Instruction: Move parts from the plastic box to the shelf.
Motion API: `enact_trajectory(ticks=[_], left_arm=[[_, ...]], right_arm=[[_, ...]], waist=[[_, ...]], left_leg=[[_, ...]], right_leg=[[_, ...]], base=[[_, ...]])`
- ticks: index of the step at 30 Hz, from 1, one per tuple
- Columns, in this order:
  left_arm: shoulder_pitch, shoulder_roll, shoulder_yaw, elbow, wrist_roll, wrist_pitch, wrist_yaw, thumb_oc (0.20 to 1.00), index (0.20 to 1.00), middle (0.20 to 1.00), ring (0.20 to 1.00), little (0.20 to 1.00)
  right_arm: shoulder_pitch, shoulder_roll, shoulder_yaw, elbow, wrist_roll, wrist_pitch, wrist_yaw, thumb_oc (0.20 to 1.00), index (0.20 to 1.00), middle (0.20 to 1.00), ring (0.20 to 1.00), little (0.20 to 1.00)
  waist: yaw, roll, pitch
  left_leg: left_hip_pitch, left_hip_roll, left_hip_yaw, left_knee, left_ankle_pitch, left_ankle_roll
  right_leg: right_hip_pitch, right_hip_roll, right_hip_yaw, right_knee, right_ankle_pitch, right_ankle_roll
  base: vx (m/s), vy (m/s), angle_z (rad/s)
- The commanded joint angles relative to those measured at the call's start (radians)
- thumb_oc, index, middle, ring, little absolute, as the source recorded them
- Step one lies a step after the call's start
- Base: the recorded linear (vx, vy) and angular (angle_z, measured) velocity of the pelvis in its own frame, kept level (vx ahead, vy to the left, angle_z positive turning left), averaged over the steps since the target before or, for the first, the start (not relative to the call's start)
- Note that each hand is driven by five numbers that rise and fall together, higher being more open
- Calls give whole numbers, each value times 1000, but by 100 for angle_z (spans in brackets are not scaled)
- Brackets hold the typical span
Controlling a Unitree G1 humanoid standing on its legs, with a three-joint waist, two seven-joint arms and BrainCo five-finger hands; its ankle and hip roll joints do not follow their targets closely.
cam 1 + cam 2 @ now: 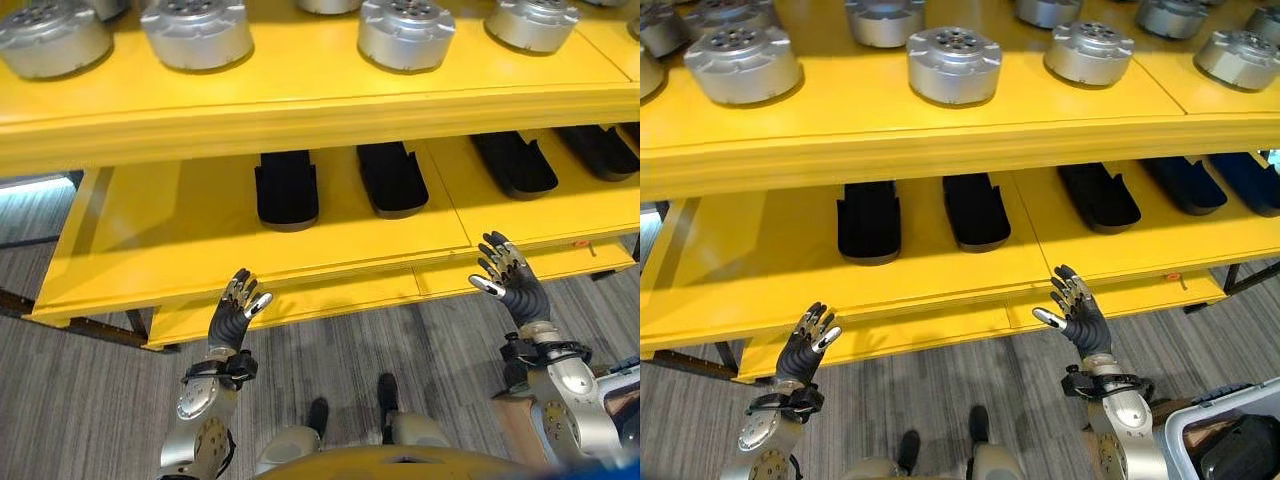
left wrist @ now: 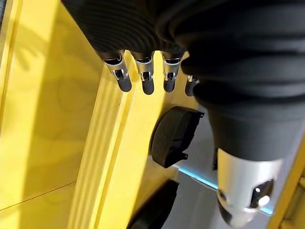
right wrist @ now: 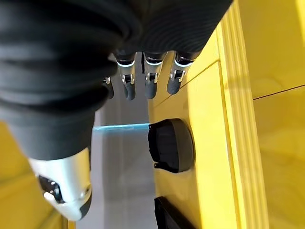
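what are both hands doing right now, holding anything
Left hand: open, fingers relaxed, holding nothing, raised in front of the lower shelf.
Right hand: open, fingers relaxed, holding nothing, also raised before the shelf edge.

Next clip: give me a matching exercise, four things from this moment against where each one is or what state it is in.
Things:
1. silver round parts
2. black parts
3. plastic box
4. right hand

Places or states:
A. lower shelf level
B. open, raised before the shelf's front edge
C. top shelf level
D. at the robot's lower right, beside its right arm

Pairs: 1-C, 2-A, 3-D, 4-B
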Motion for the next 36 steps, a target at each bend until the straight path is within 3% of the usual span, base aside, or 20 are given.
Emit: enact_trajectory(ticks=[1,4,7,8,9,10,11,12,13,15,16,17,22,23,24,28,32,33,35,36], left_arm=[[-4,32,23,-75,28,-39,-16,1000,1000,1000,1000,1000],[-12,51,21,-76,29,-40,-10,1000,1000,1000,1000,1000],[-16,55,28,-69,18,-46,-3,1000,1000,1000,1000,1000],[-22,60,32,-65,15,-48,7,1000,1000,1000,1000,1000],[-19,70,51,-73,4,-56,18,1000,1000,1000,1000,1000],[-18,70,51,-73,4,-56,18,1000,1000,1000,1000,1000],[-1,70,70,-90,-6,-49,23,1000,1000,1000,1000,1000],[0,70,70,-91,-7,-49,23,1000,1000,1000,1000,1000],[4,70,71,-98,-8,-46,24,1000,1000,1000,1000,1000],[0,77,78,-93,-4,-42,31,1000,1000,1000,1000,1000],[10,78,91,-102,-6,-40,33,1000,1000,1000,1000,1000],[21,73,102,-106,-3,-39,33,1000,1000,1000,1000,1000],[47,47,124,-98,3,-39,31,1000,1000,1000,1000,1000],[58,42,128,-102,3,-41,22,1000,1000,1000,1000,1000],[58,41,128,-102,3,-41,22,1000,1000,1000,1000,1000],[42,29,93,-95,22,-34,-4,1000,1000,1000,1000,1000],[26,10,62,-80,29,-30,-10,1000,1000,1000,1000,1000],[26,10,62,-80,29,-30,-10,1000,1000,1000,1000,1000],[19,7,52,-74,37,-29,-16,1000,1000,1000,1000,1000],[13,6,47,-67,46,-26,-18,1000,1000,1000,1000,1000]], right_arm=[[-26,-37,5,-38,48,-31,3,1000,1000,1000,1000,1000],[-35,-31,33,-51,44,-21,11,1000,1000,1000,1000,1000],[-53,-37,54,-59,40,-20,17,1000,1000,1000,1000,1000],[-72,-38,68,-64,23,-22,13,1000,1000,1000,1000,1000],[-95,-33,92,-68,11,-29,5,1000,1000,1000,1000,1000],[-95,-33,93,-68,11,-30,5,1000,1000,1000,1000,1000],[-112,-23,106,-53,5,-28,-4,1000,1000,1000,1000,1000],[-112,-23,107,-53,5,-28,-4,1000,1000,1000,1000,1000],[-117,-20,114,-48,1,-21,-5,1000,1000,1000,1000,1000],[-127,-27,115,-42,-11,-7,-5,1000,1000,1000,1000,1000],[-134,-41,111,-54,-37,1,-3,1000,1000,1000,1000,1000],[-131,-44,102,-59,-46,4,-4,1000,1000,1000,1000,1000],[-109,-56,76,-57,-45,10,-3,1000,1000,1000,1000,1000],[-80,-85,46,-69,-29,6,6,1000,1000,1000,1000,1000],[-79,-86,45,-70,-28,7,6,1000,1000,1000,1000,1000],[-36,-109,11,-61,-21,1,8,1000,1000,1000,1000,1000],[-12,-112,-7,-58,-6,-8,3,1000,1000,1000,1000,1000],[-12,-112,-7,-58,-6,-8,3,1000,1000,1000,1000,1000],[0,-113,-19,-60,-4,-13,4,1000,1000,1000,1000,1000],[15,-108,-35,-53,-6,-23,-5,1000,1000,1000,1000,1000]], waist=[[-15,25,-24],[-39,29,1],[-32,27,21],[-14,34,37],[32,57,52],[29,58,54],[57,78,46],[58,77,49],[58,79,46],[51,71,43],[54,67,42],[56,60,40],[54,32,24],[27,39,18],[28,41,18],[-22,60,14],[-49,75,9],[-49,75,9],[-60,76,12],[-71,69,18]], left_leg=[[-84,28,50,16,26,-7],[-96,20,118,59,-6,15],[-109,24,164,89,-26,26],[-113,41,205,99,-37,29],[-112,90,284,100,-43,14],[-110,90,281,101,-44,13],[-86,126,343,89,-59,-5],[-81,125,345,87,-59,-5],[-72,135,372,81,-55,-9],[-67,135,386,83,-55,-14],[-81,139,405,98,-59,-19],[-86,147,418,107,-62,-25],[-66,180,447,98,-49,-53],[-52,257,461,96,-17,-94],[-51,259,461,95,-16,-96],[-4,342,497,53,54,-149],[3,391,505,58,111,-177],[3,391,505,59,111,-177],[-10,410,499,100,119,-183],[-29,442,488,181,147,-188]], right_leg=[[77,43,-13,26,-116,29],[15,39,71,75,-97,50],[-37,46,111,117,-87,66],[-66,27,52,154,-95,75],[-64,-83,-216,193,-119,75],[-60,-84,-219,195,-122,75],[3,-184,-396,217,-137,75],[6,-184,-395,218,-138,76],[13,-215,-405,223,-122,81],[16,-252,-340,216,-72,100],[31,-315,-356,198,-13,127],[46,-329,-367,178,3,135],[70,-286,-369,96,-2,153],[65,-220,-356,80,-46,133],[66,-218,-356,80,-47,132],[82,-103,-325,34,-104,93],[96,-28,-298,-8,-125,62],[96,-27,-298,-9,-125,62],[105,0,-283,-23,-138,47],[121,27,-273,-28,-156,25]], base=[[-21,112,-61],[-70,173,-60],[-110,119,-125],[-250,123,-166],[-196,76,-107],[-109,78,-233],[19,40,-247],[21,42,-204],[10,-29,-73],[-22,-94,-47],[-65,-182,-45],[-54,-210,-42],[59,-240,-55],[80,-296,-80],[122,-406,-73],[73,-249,-33],[64,-238,-29],[68,-226,-19],[64,-222,-19],[50,-186,-26]])
